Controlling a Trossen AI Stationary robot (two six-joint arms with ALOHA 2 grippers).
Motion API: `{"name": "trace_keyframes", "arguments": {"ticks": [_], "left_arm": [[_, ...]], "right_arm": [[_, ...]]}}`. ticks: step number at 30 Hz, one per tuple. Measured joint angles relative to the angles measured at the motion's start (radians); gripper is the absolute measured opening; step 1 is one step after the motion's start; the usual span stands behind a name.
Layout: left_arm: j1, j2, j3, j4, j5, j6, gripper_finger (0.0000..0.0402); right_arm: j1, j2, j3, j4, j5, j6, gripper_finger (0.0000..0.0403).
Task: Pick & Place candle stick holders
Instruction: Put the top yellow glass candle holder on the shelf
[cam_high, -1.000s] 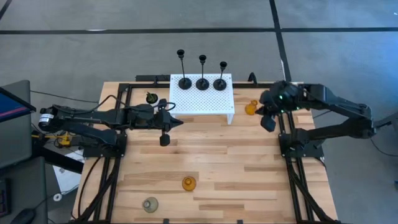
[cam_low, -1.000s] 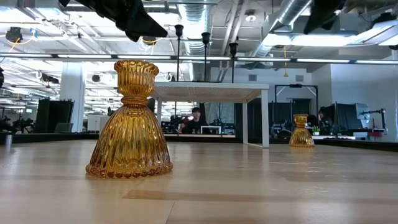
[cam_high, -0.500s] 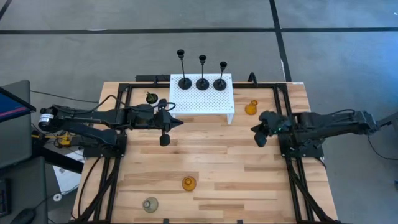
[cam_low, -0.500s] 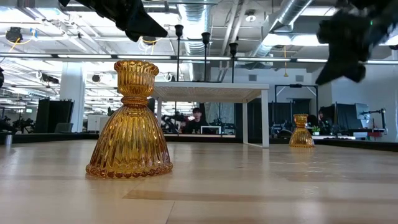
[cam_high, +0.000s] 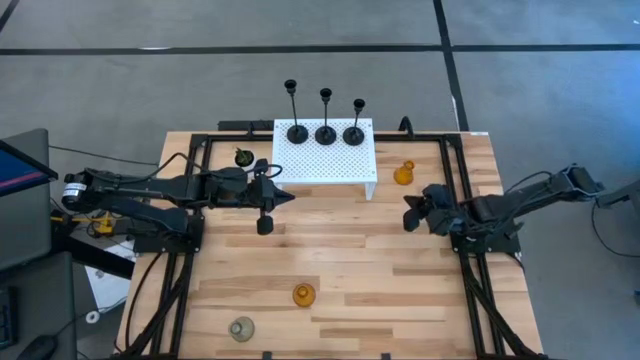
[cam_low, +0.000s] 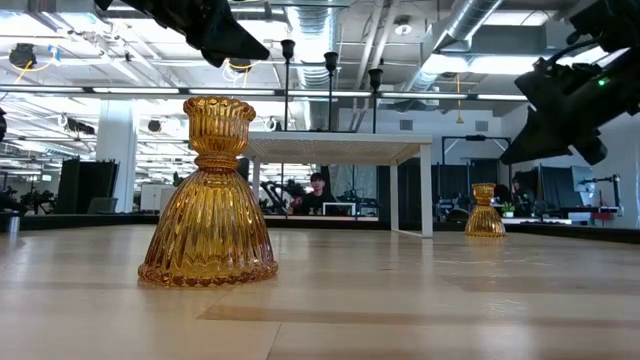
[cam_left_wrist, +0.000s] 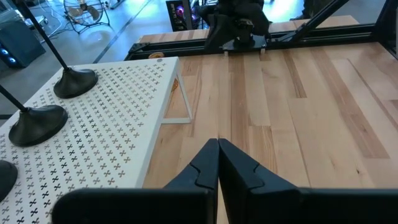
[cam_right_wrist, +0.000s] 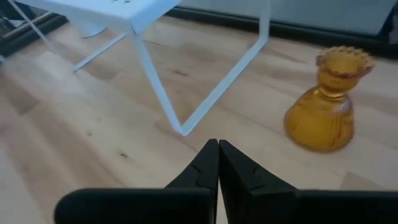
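Three black thin-stemmed holders (cam_high: 326, 131) stand by their round bases on the white perforated stand (cam_high: 325, 155) at the table's far middle. One amber glass holder (cam_high: 404, 173) stands on the table right of the stand; it also shows in the right wrist view (cam_right_wrist: 326, 112). A second amber holder (cam_high: 304, 295) and a clear-grey one (cam_high: 241, 328) stand near the front edge. My left gripper (cam_high: 266, 224) is shut and empty left of the stand's near edge. My right gripper (cam_high: 410, 217) is shut and empty, on the near side of the far amber holder.
A small pot with a green plant (cam_high: 243, 156) stands left of the stand. Black frame rails (cam_high: 455, 180) run along both table sides. Bare wood lies in the table's middle between the two arms. A person (cam_low: 317, 190) sits in the room beyond the table.
My right gripper has drawn away from the far amber holder, toward the table's near edge and lower, with its arm folding back toward the right edge. The amber holder stands where it was, beside the stand. My left arm has kept still.
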Motion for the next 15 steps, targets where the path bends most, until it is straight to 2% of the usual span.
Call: {"name": "trace_keyframes", "arguments": {"ticks": [7,15], "left_arm": [[0.000,0.000,0.000,0.000,0.000,0.000,0.0008],[0.000,0.000,0.000,0.000,0.000,0.000,0.0008]], "right_arm": [[0.003,0.063,-0.004,0.022,0.030,0.029,0.0000],[0.006,0.204,-0.004,0.048,0.027,0.113,0.0000]]}}
